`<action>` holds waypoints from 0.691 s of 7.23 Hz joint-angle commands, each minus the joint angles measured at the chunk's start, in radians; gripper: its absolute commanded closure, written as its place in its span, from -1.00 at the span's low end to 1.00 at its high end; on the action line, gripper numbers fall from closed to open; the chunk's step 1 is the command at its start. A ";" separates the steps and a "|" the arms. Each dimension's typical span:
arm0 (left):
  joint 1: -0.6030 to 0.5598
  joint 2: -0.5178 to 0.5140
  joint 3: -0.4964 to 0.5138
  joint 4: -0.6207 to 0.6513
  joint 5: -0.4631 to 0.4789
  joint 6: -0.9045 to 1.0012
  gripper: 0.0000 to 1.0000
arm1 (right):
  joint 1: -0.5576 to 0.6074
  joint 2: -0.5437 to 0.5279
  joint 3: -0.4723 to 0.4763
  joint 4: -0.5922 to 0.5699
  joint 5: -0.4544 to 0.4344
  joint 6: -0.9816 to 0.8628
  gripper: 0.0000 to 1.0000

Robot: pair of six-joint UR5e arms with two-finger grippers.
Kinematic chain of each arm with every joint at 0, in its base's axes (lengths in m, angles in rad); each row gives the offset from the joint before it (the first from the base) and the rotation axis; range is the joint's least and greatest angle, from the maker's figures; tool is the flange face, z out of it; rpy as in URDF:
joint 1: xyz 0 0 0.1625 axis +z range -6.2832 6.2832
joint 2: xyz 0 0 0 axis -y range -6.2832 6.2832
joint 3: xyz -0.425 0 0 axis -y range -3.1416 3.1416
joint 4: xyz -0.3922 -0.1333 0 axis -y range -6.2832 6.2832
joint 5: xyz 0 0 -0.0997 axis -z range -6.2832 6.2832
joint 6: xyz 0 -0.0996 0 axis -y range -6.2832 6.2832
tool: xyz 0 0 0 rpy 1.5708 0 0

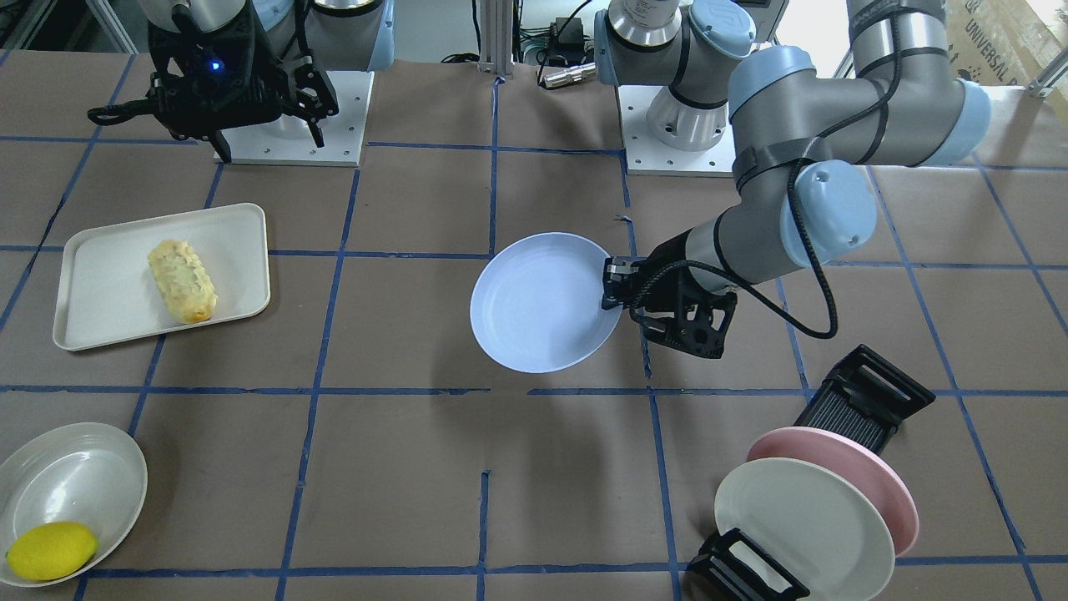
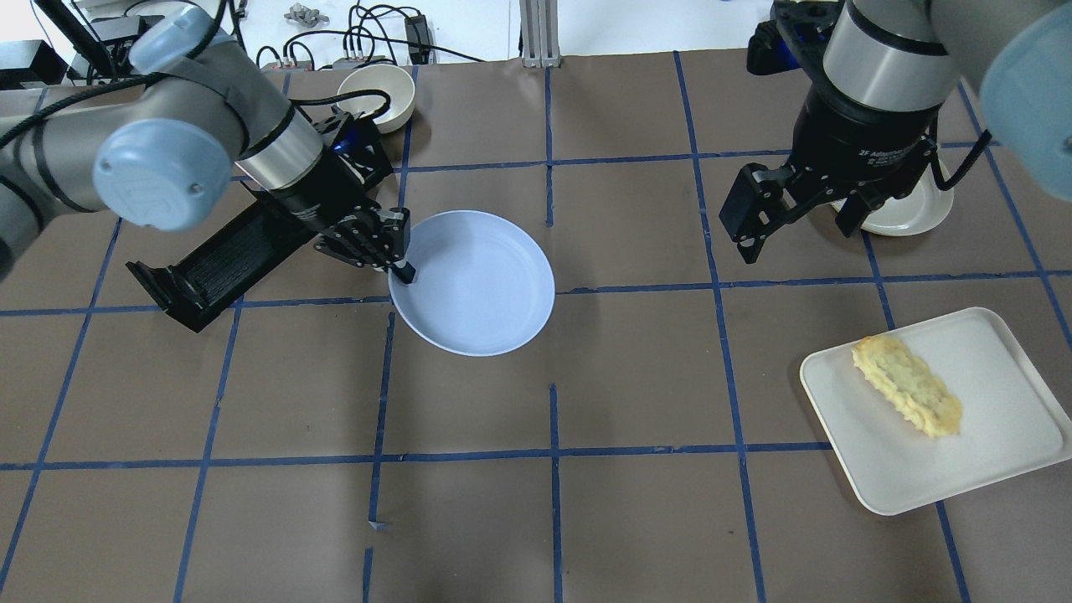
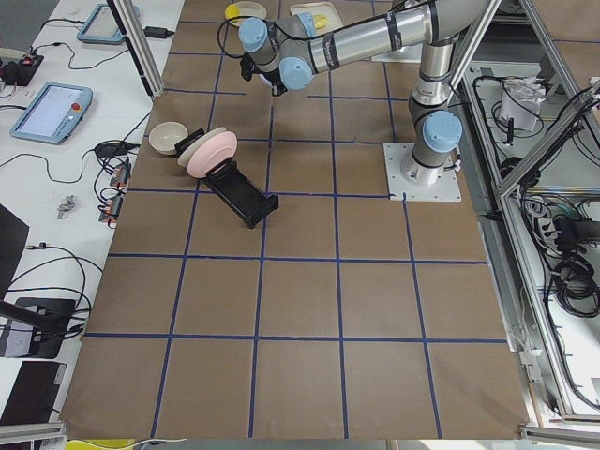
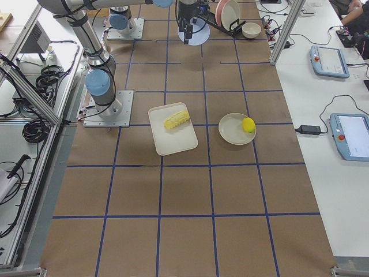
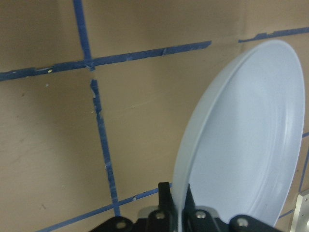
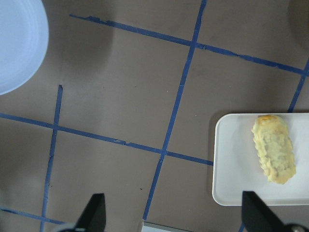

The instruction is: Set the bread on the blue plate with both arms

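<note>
The blue plate (image 2: 477,280) is near the table's middle, and its shadow falls on the paper beneath it. My left gripper (image 2: 400,266) is shut on its rim; the left wrist view shows the rim pinched between the fingers (image 5: 166,200). The plate also shows in the front view (image 1: 534,305). The bread (image 2: 906,383) lies on a white tray (image 2: 997,419) on my right side, and also shows in the front view (image 1: 182,280) and the right wrist view (image 6: 274,147). My right gripper (image 2: 794,226) is open and empty, high above the table, behind the tray.
A black dish rack (image 1: 863,401) holds a pink plate (image 1: 872,476) and a cream plate (image 1: 801,517) on my left. A lemon (image 1: 52,549) lies in a white bowl (image 1: 75,476) beyond the bread tray on my right. A small bowl (image 2: 377,92) stands behind the left arm.
</note>
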 commanded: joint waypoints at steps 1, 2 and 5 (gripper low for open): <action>-0.080 -0.082 -0.006 0.148 -0.011 -0.104 0.95 | -0.003 0.000 0.018 -0.003 -0.001 -0.001 -0.99; -0.088 -0.121 -0.002 0.185 -0.016 -0.110 0.95 | -0.004 0.000 0.018 -0.008 -0.001 -0.010 -0.99; -0.143 -0.179 -0.011 0.279 -0.007 -0.110 0.94 | -0.015 0.003 0.062 -0.020 -0.005 -0.148 -0.98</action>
